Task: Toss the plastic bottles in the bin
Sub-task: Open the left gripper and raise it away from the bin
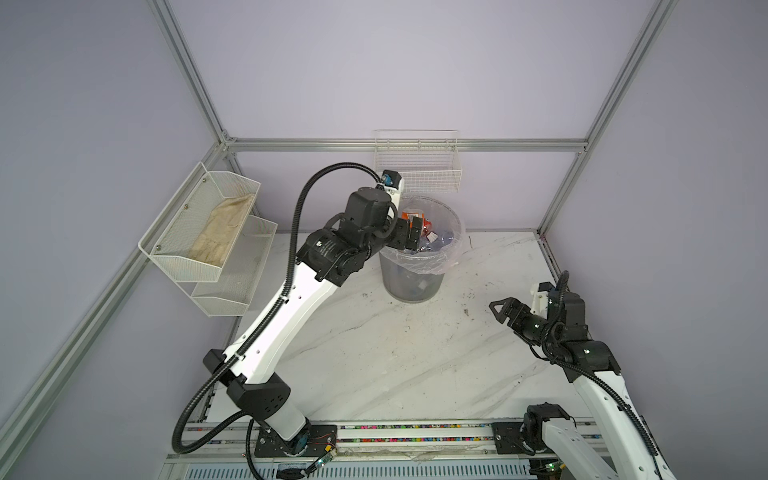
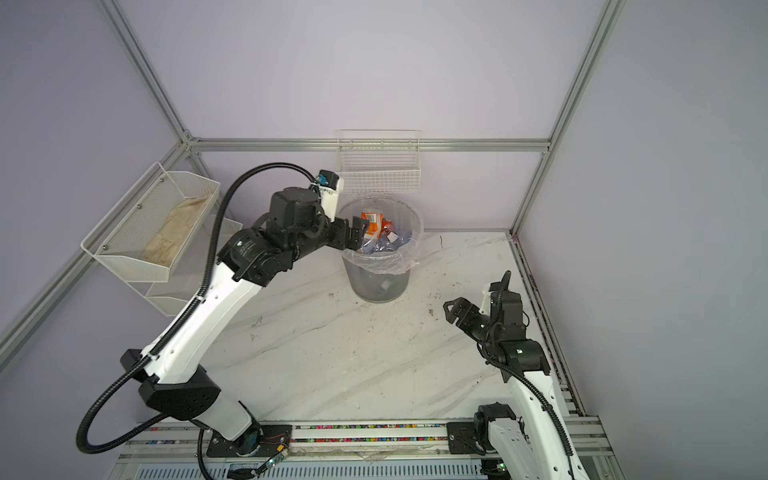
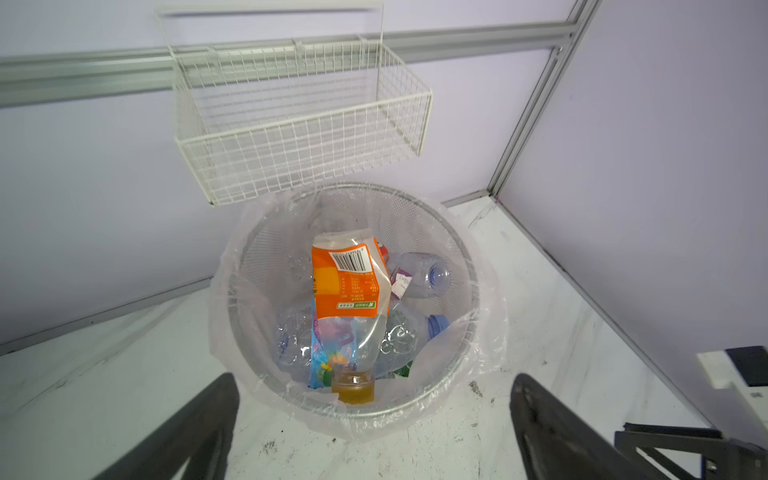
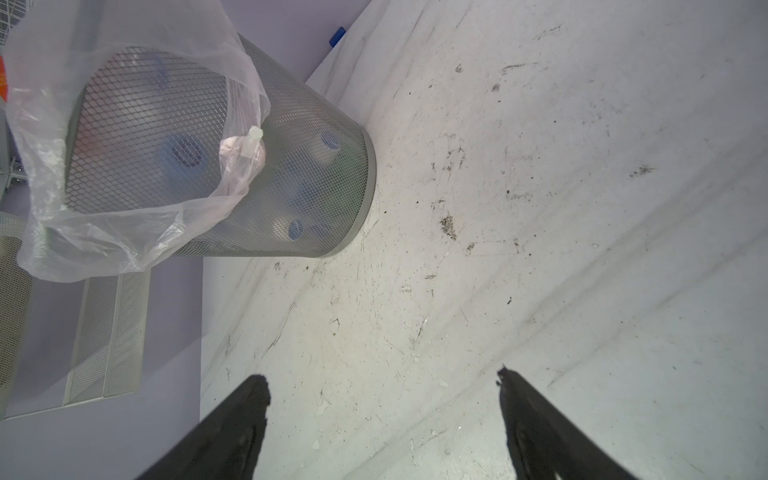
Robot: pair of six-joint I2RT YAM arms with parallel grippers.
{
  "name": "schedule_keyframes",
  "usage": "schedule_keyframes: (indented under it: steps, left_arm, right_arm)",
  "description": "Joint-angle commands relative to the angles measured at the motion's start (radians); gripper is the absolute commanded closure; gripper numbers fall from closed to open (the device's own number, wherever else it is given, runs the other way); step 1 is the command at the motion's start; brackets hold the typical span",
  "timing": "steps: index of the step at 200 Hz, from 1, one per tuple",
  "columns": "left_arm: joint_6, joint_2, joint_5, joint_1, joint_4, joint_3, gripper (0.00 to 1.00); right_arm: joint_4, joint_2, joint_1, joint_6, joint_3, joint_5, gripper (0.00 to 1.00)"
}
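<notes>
The bin (image 1: 411, 286) (image 2: 378, 286) is a grey mesh wastebasket with a clear liner, standing at the back of the marble table. Several plastic bottles lie inside it. On top, cap down, leans a clear bottle with an orange label (image 3: 349, 286) (image 1: 415, 220) (image 2: 372, 222). Under it lie clear bottles with blue caps (image 3: 424, 274). My left gripper (image 3: 374, 384) (image 1: 409, 237) (image 2: 357, 237) hangs open over the bin's near rim, and nothing touches its fingers. At the table's right side my right gripper (image 4: 380, 378) (image 1: 503, 309) (image 2: 453, 309) stands open and empty above bare table. No bottle shows on the table.
A white wire basket (image 1: 417, 166) (image 3: 299, 124) hangs on the back wall just above the bin. Two white mesh shelves (image 1: 199, 232) are fixed to the left wall, the upper one holding a beige cloth. Aluminium frame posts edge the table.
</notes>
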Motion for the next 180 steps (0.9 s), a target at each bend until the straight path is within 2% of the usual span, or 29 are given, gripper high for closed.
schedule_keyframes:
  steps: [1,38,100,180]
  left_arm:
    - [-0.017,-0.066,-0.005,0.000,0.067,-0.017,0.00]
    - [-0.010,-0.206,-0.026,0.000,0.152,-0.174,0.00]
    - [-0.003,-0.343,-0.093,0.001,0.171,-0.396,0.00]
    - [-0.056,-0.490,-0.156,0.034,0.170,-0.659,0.00]
  right_arm:
    - [-0.004,-0.008,0.000,-0.008,0.007,0.005,0.11]
    - [0.011,0.009,0.000,-0.032,0.018,-0.022,0.10]
    - [0.062,0.057,-0.001,-0.073,0.084,-0.053,0.03]
    - [0.095,0.092,0.000,-0.107,0.195,-0.070,0.03]
